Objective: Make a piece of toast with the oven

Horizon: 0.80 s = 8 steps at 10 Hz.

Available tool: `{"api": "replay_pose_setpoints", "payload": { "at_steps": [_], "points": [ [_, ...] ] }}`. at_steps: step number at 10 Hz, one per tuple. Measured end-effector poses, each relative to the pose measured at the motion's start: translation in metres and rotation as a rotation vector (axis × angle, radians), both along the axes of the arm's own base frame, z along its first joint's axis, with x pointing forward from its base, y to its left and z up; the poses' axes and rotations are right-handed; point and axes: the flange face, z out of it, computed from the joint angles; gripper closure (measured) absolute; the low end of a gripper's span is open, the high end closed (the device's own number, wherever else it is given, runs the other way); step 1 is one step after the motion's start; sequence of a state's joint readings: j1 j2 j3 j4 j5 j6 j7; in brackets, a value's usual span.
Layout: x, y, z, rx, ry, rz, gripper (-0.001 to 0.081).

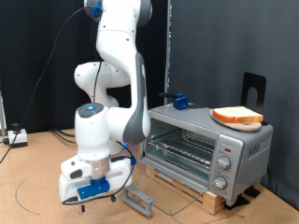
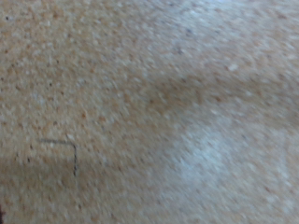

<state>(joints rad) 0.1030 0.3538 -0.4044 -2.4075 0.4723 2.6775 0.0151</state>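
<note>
The oven (image 1: 238, 149) stands at the exterior view's right, its glass door (image 1: 140, 198) folded down open and the wire rack (image 1: 182, 145) showing inside. The piece of toast (image 1: 236, 115) lies on top of the oven near its right end. My gripper (image 1: 91, 189) hangs low over the table at the exterior view's lower left, well apart from the oven and the toast, with nothing seen in it. The wrist view shows only blurred speckled tabletop (image 2: 149, 112); no fingers show there.
A small blue object (image 1: 179, 100) sits on the oven's top at its left end. A black stand (image 1: 254, 89) rises behind the oven. The oven rests on a wooden base (image 1: 201, 193). Cables (image 1: 19, 138) lie at the far left.
</note>
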Motion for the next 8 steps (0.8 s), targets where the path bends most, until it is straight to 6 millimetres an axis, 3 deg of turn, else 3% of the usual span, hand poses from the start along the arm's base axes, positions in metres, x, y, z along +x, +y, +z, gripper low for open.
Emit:
{"api": "replay_pose_setpoints", "payload": {
  "at_steps": [2, 3, 5, 8],
  "points": [
    [-0.004, -0.013, 0.021, 0.057, -0.003, 0.005, -0.0003],
    [-0.004, -0.012, 0.020, 0.053, -0.001, 0.004, -0.0003],
    [-0.004, -0.001, 0.026, 0.144, 0.038, 0.025, -0.0003],
    [-0.008, 0.010, 0.064, 0.406, 0.027, 0.100, -0.0003]
  ]
}}
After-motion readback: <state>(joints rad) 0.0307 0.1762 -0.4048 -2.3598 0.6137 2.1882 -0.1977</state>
